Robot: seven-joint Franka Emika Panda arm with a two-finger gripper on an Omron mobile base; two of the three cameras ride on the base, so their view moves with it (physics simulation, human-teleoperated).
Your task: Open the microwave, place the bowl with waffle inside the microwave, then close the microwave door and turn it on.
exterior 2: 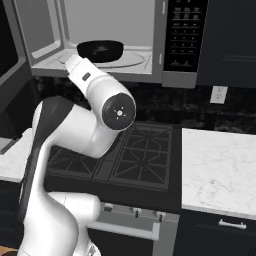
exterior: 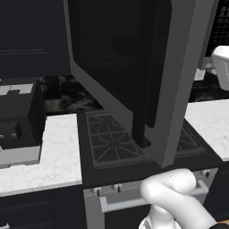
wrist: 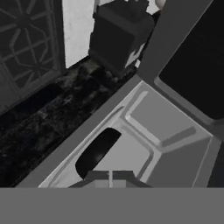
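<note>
The microwave (exterior 2: 162, 45) hangs above the stove with its cavity open and its dark button panel (exterior 2: 185, 32) on the right. The microwave door (exterior: 179, 89) is swung wide toward me, its black bar handle (exterior: 139, 94) facing out. The bowl with waffle (exterior 2: 100, 50) sits inside the cavity on the turntable; its contents are too dark to make out. In the hand view the bowl (wrist: 98, 151) lies just beyond my gripper (wrist: 109, 176), whose finger tips are pressed together with nothing between them. My forearm (exterior 2: 87, 80) reaches to the cavity's front left edge.
The stove (exterior 2: 140, 155) lies directly below. A black boxy appliance (exterior: 18, 116) stands on the left marble counter (exterior: 58, 147). The right counter (exterior 2: 220, 165) stretches beside the stove. The open door fills the space above the stove's left half.
</note>
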